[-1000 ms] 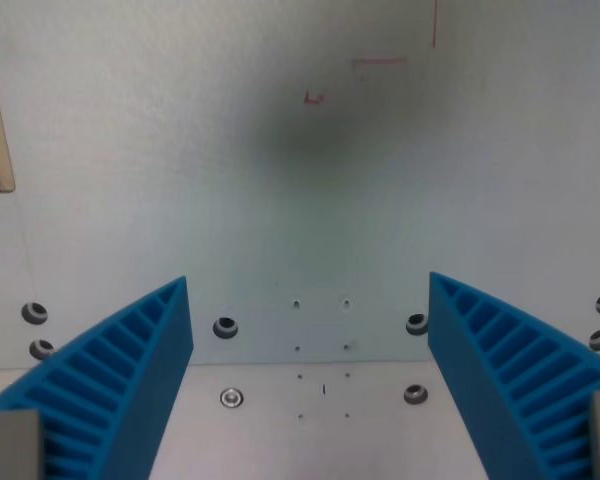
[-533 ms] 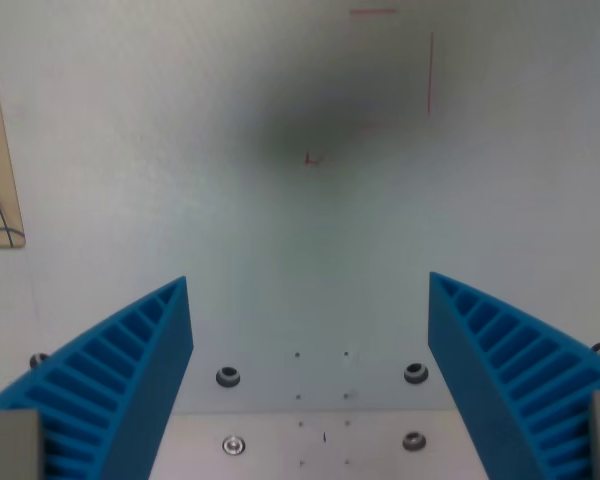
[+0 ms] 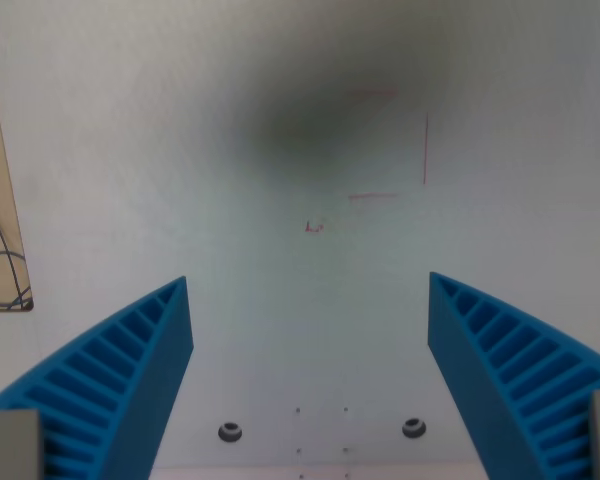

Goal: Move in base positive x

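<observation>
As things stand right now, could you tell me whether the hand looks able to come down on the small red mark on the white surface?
Probably yes. The hand is open, holding nothing, and the small red mark lies on bare white surface just ahead of the fingertips; nothing stands between them.

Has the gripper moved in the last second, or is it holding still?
Yes. The gripper has moved: the table's bolts and red marks slid down the wrist view, so it travelled toward the view's top.

The gripper (image 3: 308,290) hangs with its two blue ribbed fingers (image 3: 120,385) spread wide apart, nothing between them. It seems to point straight down, though the wrist itself is out of sight.
</observation>
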Available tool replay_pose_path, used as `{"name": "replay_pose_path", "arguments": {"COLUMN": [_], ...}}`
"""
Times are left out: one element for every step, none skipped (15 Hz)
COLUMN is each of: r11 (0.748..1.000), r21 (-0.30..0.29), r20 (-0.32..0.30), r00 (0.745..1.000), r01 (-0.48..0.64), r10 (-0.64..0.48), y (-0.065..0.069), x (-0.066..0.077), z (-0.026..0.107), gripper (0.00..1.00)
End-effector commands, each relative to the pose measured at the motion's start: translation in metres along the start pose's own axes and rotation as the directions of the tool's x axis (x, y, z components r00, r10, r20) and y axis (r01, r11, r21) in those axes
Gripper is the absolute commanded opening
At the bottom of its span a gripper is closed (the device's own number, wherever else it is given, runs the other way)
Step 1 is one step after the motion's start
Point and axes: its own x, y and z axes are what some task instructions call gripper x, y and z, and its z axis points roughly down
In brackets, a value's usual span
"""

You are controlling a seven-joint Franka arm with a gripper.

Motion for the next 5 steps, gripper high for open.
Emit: {"name": "replay_pose_path", "arguments": {"r11": [1.0,1.0,1.0,1.0,1.0], "r21": [0.009,0.009,0.009,0.009,0.009], "r20": [0.027,0.027,0.027,0.027,0.027], "r00": [1.0,1.0,1.0,1.0,1.0], "r01": [0.001,0.001,0.001,0.001,0.001], "r10": [-0.001,-0.001,-0.001,-0.001,-0.001], "y": [0.003,0.003,0.003,0.004,0.004], "x": [0.016,0.021,0.026,0.031,0.036], "z": [-0.002,-0.002,-0.002,-0.001,-0.001], "gripper": [1.0,1.0,1.0,1.0,1.0]}}
